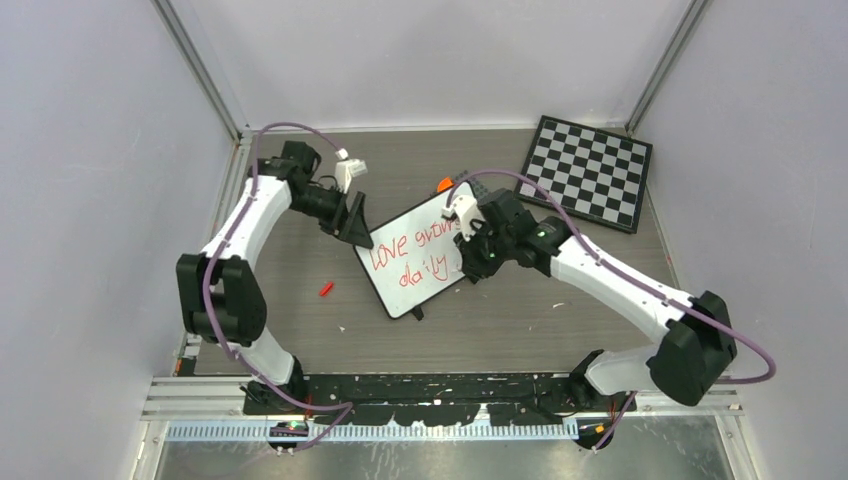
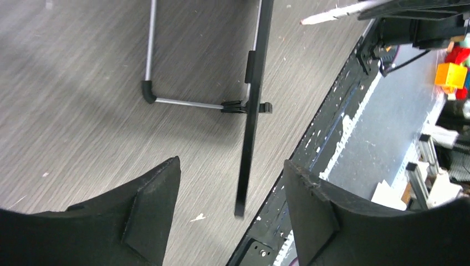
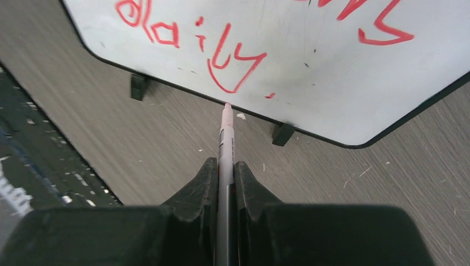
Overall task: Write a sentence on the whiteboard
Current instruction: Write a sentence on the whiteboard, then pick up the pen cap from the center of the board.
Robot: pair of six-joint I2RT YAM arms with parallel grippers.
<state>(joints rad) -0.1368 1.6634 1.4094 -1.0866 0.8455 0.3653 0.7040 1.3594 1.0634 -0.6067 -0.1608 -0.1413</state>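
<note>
Small white rectangular whiteboard [image 1: 408, 300], black-rimmed, stands propped mid-desk [image 1: 300, 330], bearing the red handwritten sentence [image 1: 412, 258] in two lines. Left gripper [image 2: 231, 164] is wide, straddling the board's edge without contact. Right gripper [image 3: 226, 173] is clamped on a slim marker pen [image 3: 225, 133], tip at the board's rim.

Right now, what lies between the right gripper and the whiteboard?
A marker, clamped in the right gripper, tip at the whiteboard rim; the right wrist view shows it.
</note>
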